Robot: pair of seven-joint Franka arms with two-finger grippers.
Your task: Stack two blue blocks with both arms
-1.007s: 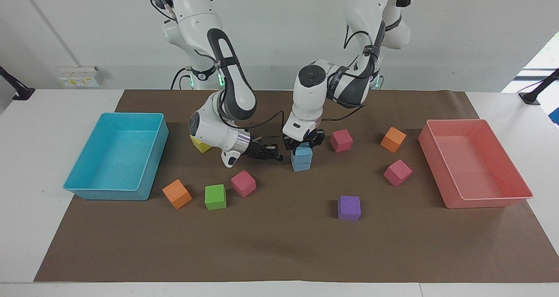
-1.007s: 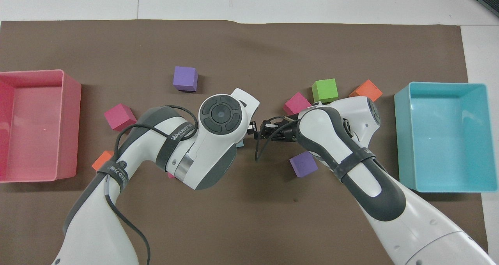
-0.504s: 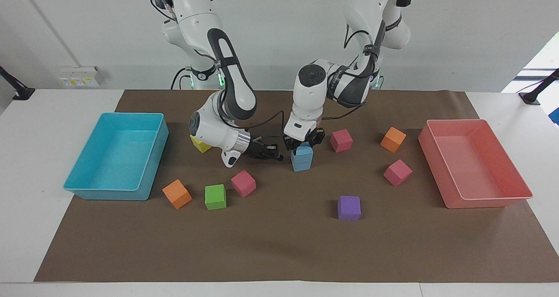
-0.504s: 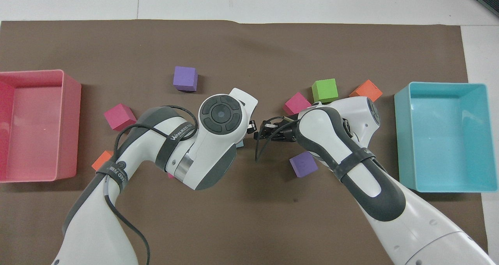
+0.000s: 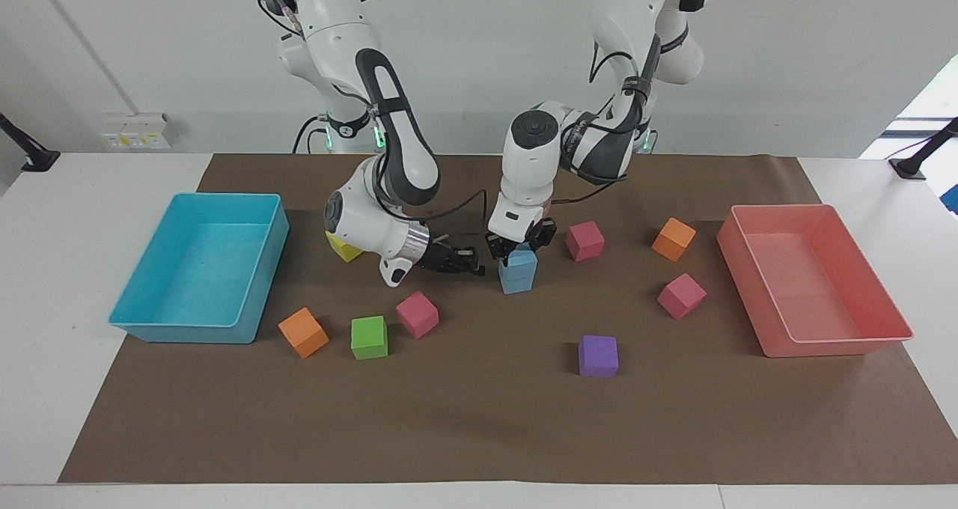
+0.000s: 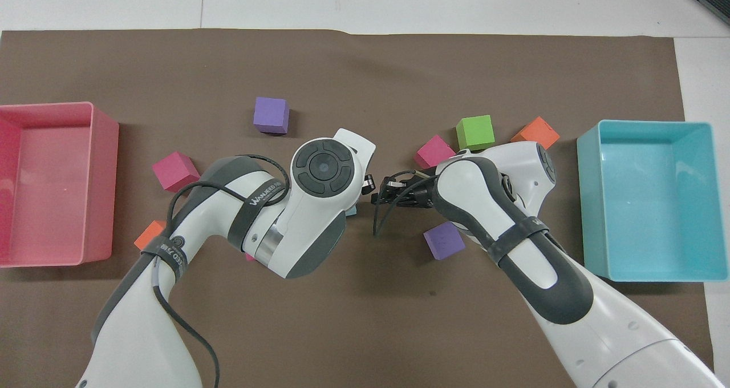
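At the middle of the brown mat (image 5: pixel 479 419) on the tabletop, the two blue blocks stand as a stack: the lower blue block (image 5: pixel 517 278) sits on the mat and the upper blue block (image 5: pixel 520 257) rests on top of it. The left pincer (image 5: pixel 521 244) points straight down onto the stack, its fingertips pinching the upper blue block from either side. In the overhead view only a sliver of blue (image 6: pixel 352 210) shows under the left arm's wrist.

The right pincer (image 5: pixel 473 266) slants halfway down, low over the mat just beside the stack toward the right arm's end, pressed together on nothing and not touching the blocks.

Around them sit a pink cube (image 5: pixel 417 314), a green cube (image 5: pixel 369 337) and a purple cube (image 5: pixel 598 355), all farther from the robots than the stack.
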